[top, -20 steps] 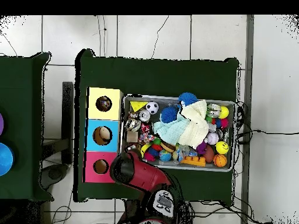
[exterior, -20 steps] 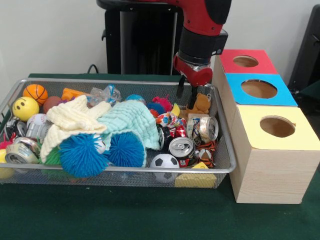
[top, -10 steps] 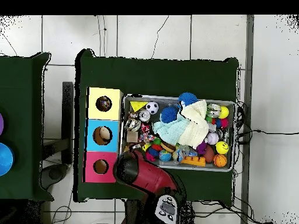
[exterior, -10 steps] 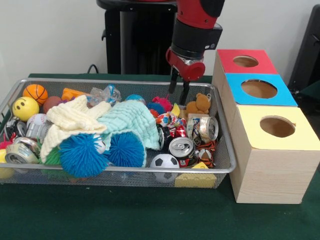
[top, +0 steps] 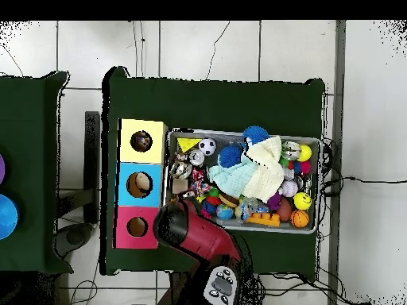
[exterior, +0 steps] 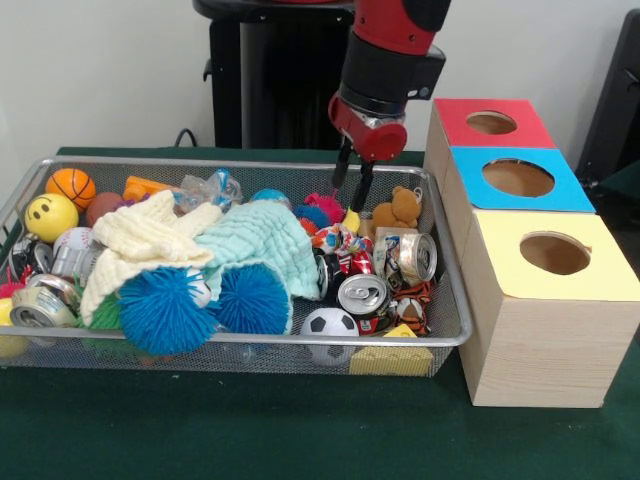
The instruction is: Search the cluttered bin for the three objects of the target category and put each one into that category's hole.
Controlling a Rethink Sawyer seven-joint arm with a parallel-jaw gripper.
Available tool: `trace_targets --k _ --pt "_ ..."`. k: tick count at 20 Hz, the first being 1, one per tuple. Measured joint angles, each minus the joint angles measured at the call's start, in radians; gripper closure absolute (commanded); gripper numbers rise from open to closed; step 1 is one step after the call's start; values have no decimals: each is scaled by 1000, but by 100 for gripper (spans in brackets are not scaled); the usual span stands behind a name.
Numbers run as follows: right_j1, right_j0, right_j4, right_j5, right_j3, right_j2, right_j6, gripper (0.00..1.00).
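Note:
A wire mesh bin [exterior: 250, 343] holds a jumble of toys, cloths and cans. My gripper [exterior: 350, 194] hangs open and empty over the bin's far right part. Its tips sit just above a pink fuzzy toy [exterior: 325, 206] and a small yellow piece [exterior: 351, 219]. A brown teddy bear [exterior: 400, 208] sits just right of the fingers, apart from them. Crushed cans [exterior: 362, 295] lie at the front right. To the right stands a wooden box with a red hole [exterior: 491, 122], a blue hole [exterior: 518, 178] and a yellow hole [exterior: 555, 253]. In the overhead view the arm [top: 187, 230] hides the gripper.
Two blue spiky balls [exterior: 160, 310], a pale green cloth [exterior: 255, 240] and a cream knit cloth [exterior: 140, 235] fill the bin's middle. A soccer ball [exterior: 329, 325], a basketball [exterior: 70, 185] and a smiley ball [exterior: 50, 215] lie near the rim [top: 246, 133]. Green felt covers the table [exterior: 300, 430].
In the front view my gripper has lifted away from beside the teddy bear and shifted left, with nothing in it. The bear stays in the bin.

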Motion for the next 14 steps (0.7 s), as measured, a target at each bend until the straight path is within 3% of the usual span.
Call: trace_targets --k 14 --pt "16 -46 18 23 -94 -3 0 0"
